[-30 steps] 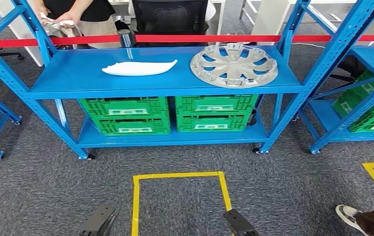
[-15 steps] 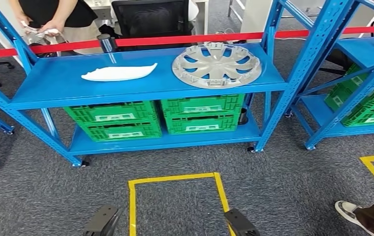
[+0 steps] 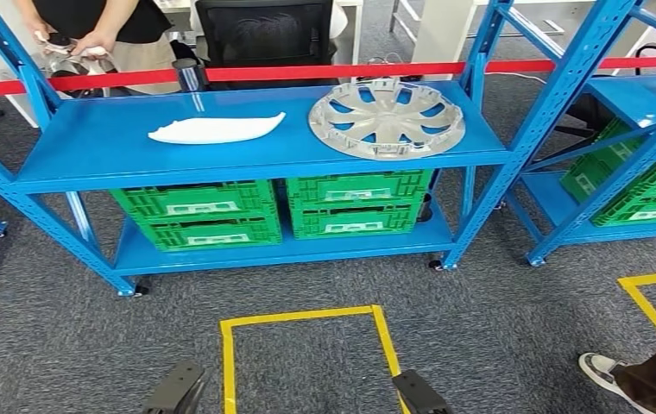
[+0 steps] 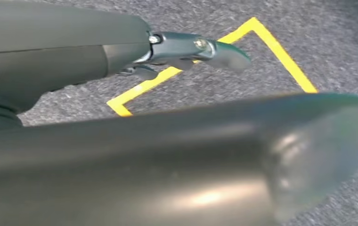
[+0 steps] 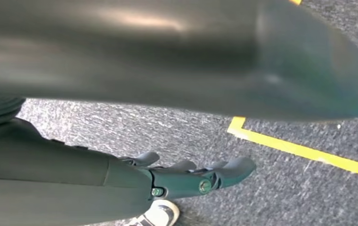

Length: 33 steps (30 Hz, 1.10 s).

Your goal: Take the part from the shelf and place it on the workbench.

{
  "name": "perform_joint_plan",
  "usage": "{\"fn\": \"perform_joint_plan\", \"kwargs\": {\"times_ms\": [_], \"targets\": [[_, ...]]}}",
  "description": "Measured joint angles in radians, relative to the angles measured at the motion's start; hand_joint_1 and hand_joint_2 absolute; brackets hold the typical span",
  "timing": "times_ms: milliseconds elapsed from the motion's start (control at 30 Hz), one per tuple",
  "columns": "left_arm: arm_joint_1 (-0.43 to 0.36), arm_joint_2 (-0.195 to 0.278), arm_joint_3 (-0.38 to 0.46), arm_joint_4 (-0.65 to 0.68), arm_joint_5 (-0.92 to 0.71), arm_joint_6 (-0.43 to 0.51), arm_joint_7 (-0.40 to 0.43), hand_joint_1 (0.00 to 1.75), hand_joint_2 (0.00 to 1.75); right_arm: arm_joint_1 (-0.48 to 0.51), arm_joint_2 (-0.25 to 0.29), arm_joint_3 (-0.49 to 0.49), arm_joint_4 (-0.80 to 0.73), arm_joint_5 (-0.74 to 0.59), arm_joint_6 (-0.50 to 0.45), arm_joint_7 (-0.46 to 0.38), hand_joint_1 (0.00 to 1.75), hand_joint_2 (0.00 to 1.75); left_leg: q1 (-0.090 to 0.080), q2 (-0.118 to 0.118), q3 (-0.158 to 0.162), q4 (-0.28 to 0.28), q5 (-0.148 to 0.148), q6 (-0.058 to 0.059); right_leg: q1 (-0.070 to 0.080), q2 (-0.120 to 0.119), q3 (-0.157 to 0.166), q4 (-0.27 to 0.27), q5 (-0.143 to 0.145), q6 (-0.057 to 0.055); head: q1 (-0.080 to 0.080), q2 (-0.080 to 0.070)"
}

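A ribbed silver hubcap [image 3: 387,118] lies on the blue shelf [image 3: 100,147], beside a white curved part [image 3: 216,129] (smooth plastic). Left hand [image 4: 186,49] and right hand [image 5: 186,176] hang empty, fingers apart, over grey carpet.

Green crates [image 3: 274,209], yellow floor tape [image 3: 307,314]

Shelf [image 3: 117,142]: glossy blue painted metal, smooth. Wheel cover [image 3: 387,106]: silvery with a satin sheen; white part [image 3: 215,129]: smooth, matt plastic; crates [image 3: 195,213]: green ribbed plastic. Floor [image 3: 480,336]: rough grey carpet with glossy yellow tape [image 3: 303,312].
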Motion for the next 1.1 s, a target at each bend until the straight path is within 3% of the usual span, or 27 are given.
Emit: {"fn": "perform_joint_plan", "kwargs": {"times_ms": [33,100,133,233,300,400,467,533,567,600,633,700,767,867,933,967,1033,1067,1100], "targets": [[0.000,-0.001,0.000,0.000,-0.003,0.001,-0.006,0.00,0.00,0.001,0.000,0.000,0.000,0.000,-0.001,-0.001,0.00,0.00,-0.001,0.002,0.001,0.000,-0.002,0.003,0.000,0.000,-0.038,0.069,-0.024,0.001,0.000,0.000],[0.000,-0.003,0.000,-0.004,-0.011,0.005,-0.027,0.00,0.00,0.007,0.000,0.000,0.000,-0.001,-0.002,-0.003,0.00,0.00,-0.002,0.004,0.005,0.002,-0.006,0.006,0.001,-0.001,-0.083,0.137,-0.029,0.001,0.000,0.000],[-0.002,-0.003,0.000,-0.008,-0.017,0.008,-0.042,0.00,0.00,0.009,0.000,0.000,0.000,-0.001,-0.003,-0.005,0.00,0.00,-0.003,0.004,0.008,0.002,-0.009,0.005,0.000,-0.002,-0.074,0.108,0.001,0.000,0.000,0.000],[-0.017,-0.004,0.000,-0.034,-0.038,0.030,-0.106,0.00,0.00,0.009,-0.001,0.000,0.000,0.000,-0.005,-0.014,0.00,0.00,-0.007,0.002,0.019,0.009,-0.022,-0.006,0.001,-0.014,0.010,-0.082,0.099,-0.009,0.000,0.000],[-0.030,-0.005,0.000,-0.060,-0.061,0.055,-0.162,0.00,0.00,0.009,-0.001,0.000,0.000,0.002,-0.005,-0.016,0.00,0.00,-0.011,0.002,0.019,0.012,-0.027,-0.015,0.004,-0.017,0.028,-0.129,0.104,-0.019,-0.001,0.000],[-0.049,-0.004,0.001,-0.121,-0.107,0.087,-0.222,0.00,0.00,0.011,-0.001,0.000,0.000,0.004,-0.004,-0.016,0.00,0.00,-0.010,0.002,0.015,0.021,-0.036,-0.031,0.003,-0.016,0.031,-0.136,0.103,-0.037,-0.002,0.000],[-0.060,-0.004,0.007,-0.175,-0.150,0.098,-0.240,0.00,0.00,0.011,-0.002,0.000,0.000,0.006,-0.002,-0.016,0.00,0.00,-0.006,0.002,-0.017,0.096,-0.077,-0.043,0.000,-0.016,0.038,-0.140,0.102,-0.046,-0.004,0.000],[-0.065,-0.004,0.021,-0.234,-0.198,0.103,-0.248,0.00,0.00,0.011,-0.002,0.000,0.000,0.008,-0.001,-0.016,0.00,0.00,-0.004,0.001,-0.085,0.233,-0.135,-0.051,0.000,-0.015,0.042,-0.140,0.098,-0.052,-0.005,0.000],[-0.065,-0.004,0.030,-0.265,-0.222,0.104,-0.248,0.00,0.00,0.011,-0.002,0.000,0.000,0.009,-0.001,-0.016,0.00,0.00,-0.003,0.002,-0.115,0.285,-0.148,-0.053,0.000,-0.015,0.044,-0.139,0.096,-0.053,-0.005,0.000],[-0.065,-0.004,0.040,-0.295,-0.244,0.104,-0.246,0.00,0.00,0.011,-0.002,0.000,0.000,0.009,-0.001,-0.016,0.00,0.00,-0.003,0.001,-0.129,0.303,-0.141,-0.053,0.000,-0.013,0.047,-0.139,0.094,-0.053,-0.005,0.000],[-0.066,-0.004,0.050,-0.323,-0.261,0.104,-0.244,0.00,0.00,0.011,-0.003,0.000,0.000,0.010,-0.001,-0.016,0.00,0.00,-0.002,0.001,-0.124,0.281,-0.113,-0.051,0.000,-0.011,0.051,-0.139,0.092,-0.053,-0.005,0.000],[-0.068,-0.003,0.069,-0.371,-0.282,0.104,-0.241,0.00,0.00,0.011,-0.003,0.000,0.000,0.010,-0.001,-0.016,0.00,0.00,-0.004,0.000,-0.070,0.151,-0.030,-0.041,0.000,-0.007,0.061,-0.139,0.085,-0.048,-0.005,0.000],[-0.069,-0.002,0.084,-0.405,-0.293,0.104,-0.242,0.00,0.00,0.010,-0.003,0.000,0.000,0.011,-0.001,-0.017,0.00,0.00,-0.008,-0.001,-0.024,0.044,0.008,-0.031,0.002,-0.004,0.066,-0.138,0.080,-0.040,-0.005,0.000],[-0.068,-0.001,0.101,-0.457,-0.335,0.107,-0.262,0.00,0.00,0.010,-0.003,0.000,0.000,0.011,-0.001,-0.018,0.00,0.00,-0.010,-0.003,-0.016,0.016,0.004,-0.018,0.003,-0.005,0.062,-0.141,0.080,-0.023,-0.004,0.000],[-0.070,0.000,0.115,-0.509,-0.372,0.108,-0.267,0.00,0.00,0.010,-0.004,0.000,0.000,0.011,-0.001,-0.020,0.00,0.00,-0.005,-0.004,-0.011,0.006,0.008,-0.006,0.004,-0.006,0.053,-0.119,0.064,-0.013,-0.003,0.000],[-0.071,0.000,0.122,-0.537,-0.390,0.107,-0.265,0.00,0.00,0.009,-0.005,0.000,0.000,0.011,-0.001,-0.022,0.00,0.00,-0.002,-0.004,-0.008,0.002,0.009,0.000,0.004,-0.007,0.033,-0.077,0.042,-0.009,-0.003,0.000],[-0.072,0.001,0.138,-0.589,-0.417,0.107,-0.255,0.00,0.00,0.010,-0.006,0.000,0.000,0.008,0.002,-0.025,0.00,0.00,-0.002,-0.002,-0.006,0.001,0.006,0.007,0.003,-0.008,-0.036,0.053,-0.015,-0.004,-0.001,0.000],[-0.071,0.002,0.146,-0.613,-0.427,0.105,-0.250,0.00,0.00,0.011,-0.008,0.000,0.000,0.006,0.004,-0.026,0.00,0.00,-0.002,-0.002,-0.005,0.002,0.005,0.008,0.002,-0.008,-0.070,0.111,-0.032,-0.002,-0.001,0.000],[-0.070,0.003,0.155,-0.635,-0.435,0.105,-0.246,0.00,0.00,0.013,-0.009,0.000,0.000,0.004,0.006,-0.027,0.00,0.00,-0.002,-0.002,-0.003,0.002,0.003,0.008,0.001,-0.008,-0.090,0.139,-0.029,0.000,0.000,0.000]]}}
